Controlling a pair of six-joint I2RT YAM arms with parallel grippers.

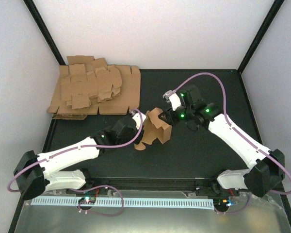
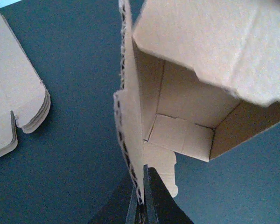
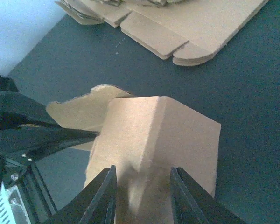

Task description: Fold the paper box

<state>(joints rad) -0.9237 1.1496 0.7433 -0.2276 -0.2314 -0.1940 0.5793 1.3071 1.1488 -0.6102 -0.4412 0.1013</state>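
paper box point(image 1: 155, 130) is mid-table, lifted between the two arms, just right of the pile of flat cardboard sheets point(image 1: 94, 90) in the back-left corner and not touching it. It's partly formed: the left wrist view looks into an open cavity with a floor panel and side walls up, one big flap point(image 2: 210, 42) tilted over the top, and a small notched tab point(image 2: 163, 168) hanging off the near wall. left gripper point(image 2: 141, 193) is pinched tight on the raw corrugated edge of that near wall, fingers pressed together with the board sandwiched between them. The top view has it coming in from the box's left side. right gripper point(image 3: 143, 170) comes in from the right, facing the left one. Its fingers point(image 3: 105, 196) stand part-way apart, straddling a folded outside corner of the box point(image 3: 158, 130). The cardboard between the tips is blurred, so I can't tell if they're actually clamping it or just bracketing it. Left arm's black fingers point(image 3: 42, 137) show at the left of the right wrist view, on the box's far flap. Black table point(image 1: 194, 155) below, box bottom edge near it, contact unclear.
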